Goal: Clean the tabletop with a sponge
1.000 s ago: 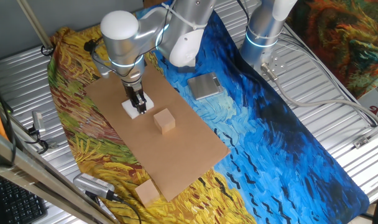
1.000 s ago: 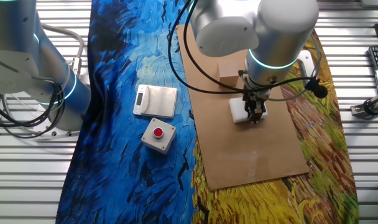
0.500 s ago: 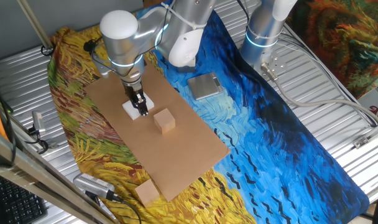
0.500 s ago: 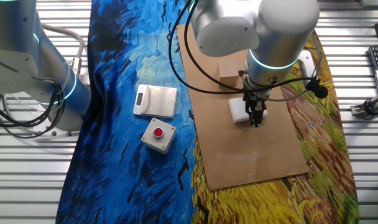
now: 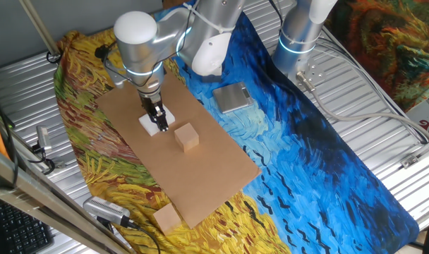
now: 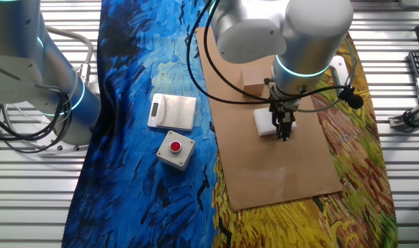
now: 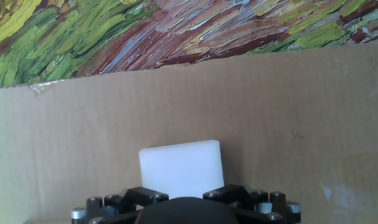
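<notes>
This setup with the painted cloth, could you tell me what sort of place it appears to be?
Probably a robotics lab bench. A ribbed metal table carries the cloth, a second robot arm stands alongside, and a red-button box sits near the hand at the sponge.

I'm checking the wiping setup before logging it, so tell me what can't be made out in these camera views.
- Gripper on the sponge: both fixed views are too small to show whether the fingers clamp it; the hand view cuts the fingertips off at its bottom edge.
- Tan cube: partly hidden behind a cable in the other fixed view.
- Dirt on the tabletop: too faint to tell.
</notes>
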